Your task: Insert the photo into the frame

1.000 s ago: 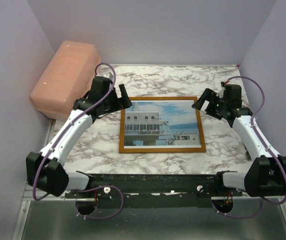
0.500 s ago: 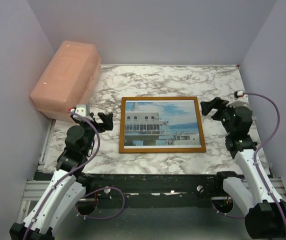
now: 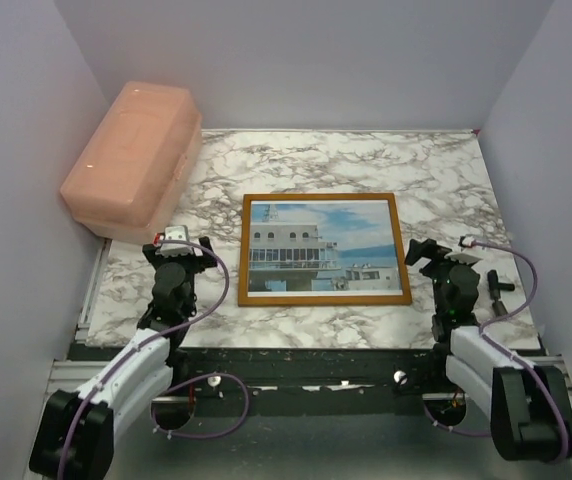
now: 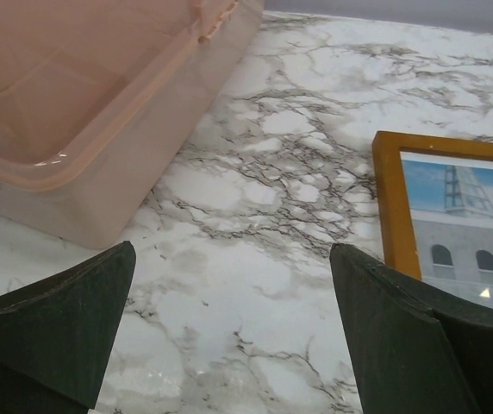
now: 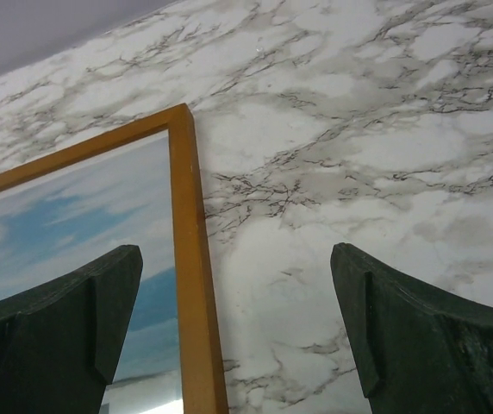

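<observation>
The photo point(image 3: 321, 245), a white ship-like building against blue sky, lies flat inside the orange-brown wooden frame point(image 3: 323, 298) at the middle of the marble table. My left gripper point(image 3: 179, 252) hovers low to the left of the frame, open, with only bare marble between its fingers point(image 4: 57, 328). In the left wrist view the frame point(image 4: 395, 207) and the photo point(image 4: 471, 216) show at the right. My right gripper point(image 3: 428, 250) stands open beside the middle of the frame's right side. In the right wrist view the frame's right rail point(image 5: 190, 259) and the photo point(image 5: 74, 224) lie below its open jaws.
A pink plastic box point(image 3: 131, 155) with its lid on stands at the back left, close to the left gripper point(image 4: 232, 250) and large in the left wrist view point(image 4: 83, 103). Purple-grey walls close in the table on three sides. Both arms are folded low at the near edge.
Both arms have drawn back from the frame's far corners toward the near edge and folded down. Their grippers stayed open. The frame and photo have not moved.
</observation>
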Controlling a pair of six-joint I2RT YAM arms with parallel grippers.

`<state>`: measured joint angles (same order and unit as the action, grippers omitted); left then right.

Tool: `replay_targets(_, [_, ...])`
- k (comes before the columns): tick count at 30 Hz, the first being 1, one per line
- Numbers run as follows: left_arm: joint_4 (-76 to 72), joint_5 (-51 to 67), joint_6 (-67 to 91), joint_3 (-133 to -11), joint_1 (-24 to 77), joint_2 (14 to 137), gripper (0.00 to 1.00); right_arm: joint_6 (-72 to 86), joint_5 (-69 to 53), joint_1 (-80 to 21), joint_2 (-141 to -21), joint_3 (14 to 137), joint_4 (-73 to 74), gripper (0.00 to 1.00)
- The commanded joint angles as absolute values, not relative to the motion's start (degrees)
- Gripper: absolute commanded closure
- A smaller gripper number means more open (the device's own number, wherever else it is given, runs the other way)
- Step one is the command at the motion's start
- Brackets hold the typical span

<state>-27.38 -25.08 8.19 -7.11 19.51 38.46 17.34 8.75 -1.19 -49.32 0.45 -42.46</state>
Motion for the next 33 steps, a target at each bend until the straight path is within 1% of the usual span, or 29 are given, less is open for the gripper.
replay_targets(1, [-47.22, -24.44, 4.43, -7.27, 16.44, 49.73, 0.01, 12.27, 10.99, -1.49, -59.52, -0.2, -60.32, 0.0])
replay_targets(3, [-50.63, -22.54, 3.8, -8.16, 15.61, 54.65, 0.02, 12.47, 11.34, -1.42, -65.4, 1.9, -64.63, 0.0])
replay_targets(5, [-56.34, -21.27, 2.45, -8.26, 14.35, 58.97, 0.02, 12.3, 9.47, -1.46, -71.31, 3.44, -69.64, 0.0])
replay_targets(6, [-56.46, -20.28, 1.72, -8.95, 13.81, 59.96, 0.01, 12.1, 8.2, -1.48, -74.05, 4.7, -71.17, 0.01])
replay_targets(8, [-55.55, -18.17, 0.29, -10.77, 12.34, 61.74, 0.02, 11.61, 6.63, -1.49, -78.38, 7.34, -71.96, 0.02])
replay_targets(10, [-60.36, -15.17, -3.54, -10.01, 10.89, 63.8, 0.01, 9.74, 6.76, -1.46, -80.97, 9.63, -70.48, 0.03])
replay_targets(12, [-68.27, -12.14, -2.87, -8.21, 8.16, 67.92, 0.02, 11.16, 9.96, -1.42, -86.82, 8.66, -78.01, 0.01])
replay_targets(14, [-75.02, -10.08, -1.53, -7.6, 6.38, 74.03, 0.01, 10.67, 9.9, -1.48, -94.64, 7.41, -89.96, 0.0])
replay_targets(15, [-77.78, -10.16, -3.18, -7.75, 6.16, 75.42, 0.01, 9.64, 7.54, -1.41, -94.16, 7.44, -88.41, 0.0])
replay_targets(16, [-71.16, -9.25, -1.84, -8.95, 6.08, 73.31, 0.01, 9.12, 6.24, -1.49, -91.25, 8.88, -82.09, 0.0])
replay_targets(17, [-66.21, -8.76, -0.68, -10.46, 5.71, 72.49, 0.02, 9.23, 6.58, -1.46, -90.96, 10.98, -77.0, 0.0])
replay_targets(19, [-68.29, -11.6, -1.08, -11.27, 5.45, 74.1, 0.02, 9.57, 6.95, -1.47, -93.61, 12.03, -79.67, 0.0])
replay_targets(21, [-65.47, -13.09, -0.27, -11.87, 5.45, 73.4, 0.02, 8.84, 5.82, -1.44, -92.24, 12.0, -77.15, 0.0])
replay_targets(26, [-66.58, -13.57, -0.28, -11.9, 5.43, 73.97, 0.01, 8.14, 3.54, -1.48, -92.98, 13.5, -75.71, 0.0])
replay_targets(30, [-65.99, -13.54, -0.26, -12.07, 5.4, 73.83, 0.02, 6.17, -2.02, -1.45, -93.25, 14.93, -73.35, 0.0])
replay_targets(33, [-64.34, -12.09, -0.27, -12.88, 4.99, 73.86, 0.01, 6.3, -2.11, -1.45, -93.21, 14.77, -73.61, 0.0])
